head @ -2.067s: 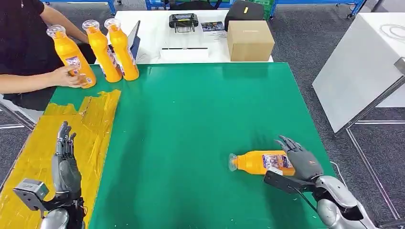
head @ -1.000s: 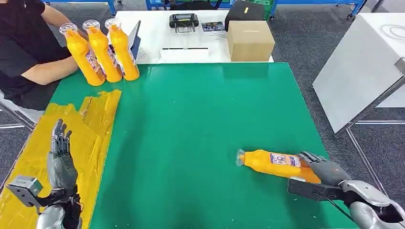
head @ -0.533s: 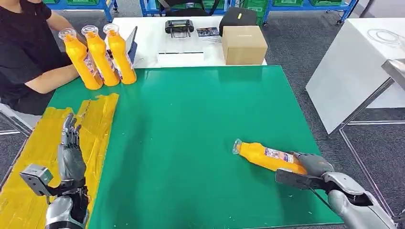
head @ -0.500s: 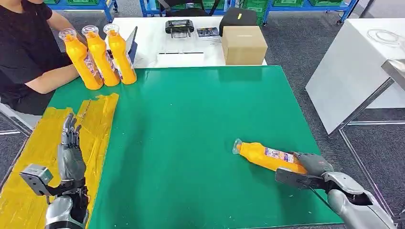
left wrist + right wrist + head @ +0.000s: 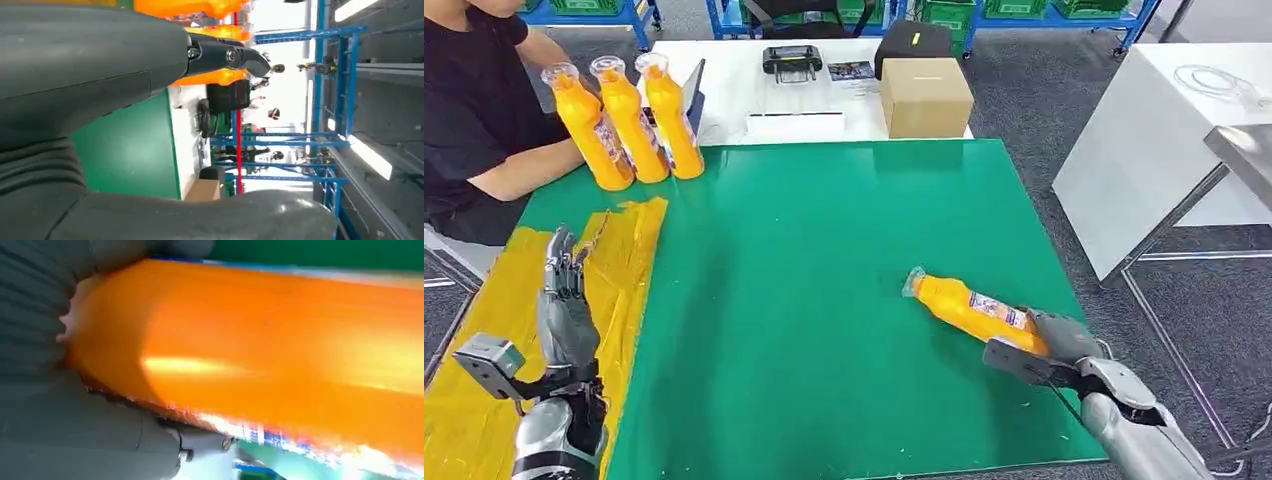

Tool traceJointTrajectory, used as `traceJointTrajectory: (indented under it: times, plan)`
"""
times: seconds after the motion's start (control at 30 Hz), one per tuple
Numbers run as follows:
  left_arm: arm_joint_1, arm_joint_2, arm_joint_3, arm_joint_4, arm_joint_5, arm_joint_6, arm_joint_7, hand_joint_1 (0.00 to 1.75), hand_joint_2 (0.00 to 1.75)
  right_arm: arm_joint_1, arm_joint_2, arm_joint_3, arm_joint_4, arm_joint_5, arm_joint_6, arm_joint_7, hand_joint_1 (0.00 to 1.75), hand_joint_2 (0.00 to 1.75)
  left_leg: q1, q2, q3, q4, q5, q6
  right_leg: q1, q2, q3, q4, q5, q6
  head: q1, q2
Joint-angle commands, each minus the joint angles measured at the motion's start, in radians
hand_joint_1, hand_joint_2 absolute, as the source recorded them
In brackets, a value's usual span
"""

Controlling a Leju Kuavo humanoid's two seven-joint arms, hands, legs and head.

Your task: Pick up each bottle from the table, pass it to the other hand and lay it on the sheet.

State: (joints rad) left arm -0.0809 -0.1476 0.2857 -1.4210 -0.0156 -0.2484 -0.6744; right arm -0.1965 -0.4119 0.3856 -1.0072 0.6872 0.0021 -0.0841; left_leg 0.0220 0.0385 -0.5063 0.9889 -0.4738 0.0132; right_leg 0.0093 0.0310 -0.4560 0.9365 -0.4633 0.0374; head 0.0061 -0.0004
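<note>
Right hand [image 5: 1056, 338] is wrapped around the base of an orange bottle [image 5: 964, 309] at the near right of the green table [image 5: 824, 260]; the bottle slants, cap pointing far-left, and whether it touches the surface cannot be told. Left hand [image 5: 566, 310] holds nothing, fingers straight and slightly apart, above the yellow sheet [image 5: 494, 330] at the near left. Three orange bottles [image 5: 629, 125] stand upright at the far left corner, beside a seated person [image 5: 474, 110].
</note>
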Motion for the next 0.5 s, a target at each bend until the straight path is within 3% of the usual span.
traceJointTrajectory:
  times: [0.03,0.1,0.23,0.37,0.5]
  plan:
    - [0.138,-0.039,0.018,-0.045,0.188,-0.106,0.183,0.0,1.75,0.255,0.251,-0.17,-0.426,-0.149,-0.069,-0.091,1.75,1.75,-0.002,-0.005,-0.014,0.0,0.006,0.0,-0.002,-0.004,-0.011,0.003,0.002,0.0,-0.001,0.0]
    - [0.181,-0.052,-0.022,-0.073,0.254,-0.16,0.223,0.0,1.75,0.302,0.26,-0.165,-0.552,-0.174,-0.071,-0.14,1.75,1.75,-0.002,-0.012,-0.011,0.001,0.004,0.0,-0.002,-0.01,-0.008,0.003,-0.001,0.001,-0.002,0.0]
    - [0.262,-0.086,-0.096,-0.143,0.365,-0.209,0.272,0.0,1.75,0.312,0.301,-0.068,-0.647,-0.188,-0.058,-0.172,1.75,1.75,-0.004,-0.026,-0.028,0.003,0.006,0.0,-0.004,-0.025,-0.021,0.008,-0.005,0.004,-0.001,0.0]
    - [0.286,-0.11,-0.207,-0.174,0.427,-0.197,0.301,0.0,1.75,0.165,0.364,0.092,-0.555,-0.197,-0.069,-0.156,1.75,1.75,-0.004,-0.021,-0.033,0.002,0.006,-0.001,-0.004,-0.02,-0.028,0.009,-0.004,0.004,-0.001,0.0]
    - [0.281,-0.093,-0.223,-0.167,0.438,-0.182,0.291,0.0,1.75,0.155,0.35,0.105,-0.544,-0.209,-0.085,-0.152,1.75,1.75,-0.003,-0.024,-0.038,0.001,0.009,-0.001,-0.003,-0.023,-0.031,0.007,-0.002,0.004,-0.001,0.0]
